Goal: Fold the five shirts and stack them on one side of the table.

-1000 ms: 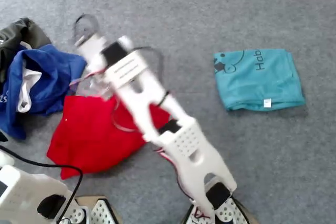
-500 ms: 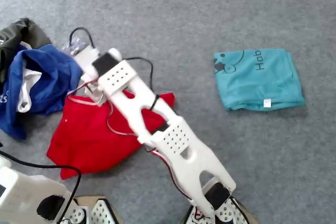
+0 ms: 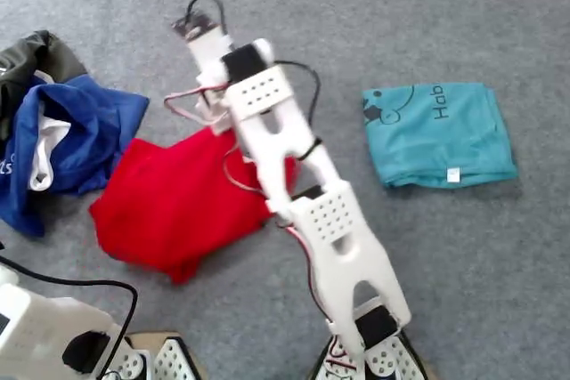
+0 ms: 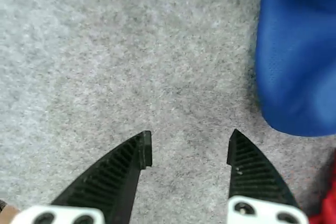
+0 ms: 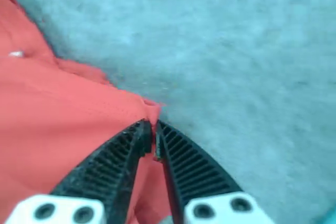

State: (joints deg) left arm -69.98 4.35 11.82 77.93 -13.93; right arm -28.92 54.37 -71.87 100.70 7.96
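So the grey counter [image 3: 499,255] takes up basically everything, and the white right arm [image 3: 303,193] stretches from the near edge diagonally up across the middle of it. The biggest piece of cloth is the red shirt [image 3: 169,211], lying crumpled left of centre, partly under the arm, with its far corner pulled up toward the arm's wrist. Just left of it, touching or very nearly, is the blue shirt [image 3: 80,131], bunched in a heap with some white showing inside. Well apart on the right side sits the teal shirt [image 3: 436,135], folded into a neat rectangle, flat on the counter. A dark shirt [image 3: 36,55] is wadded up at the far left, tucked behind the blue one. Now the small stuff: the right pincer [image 5: 153,129] has its fingers pressed together on the very edge of the red shirt, right at a corner, with bare counter just past the tips. The left pincer [image 4: 189,148] is spread wide over bare counter, gripping nothing, with the blue shirt just off to one side of it and not touching it.
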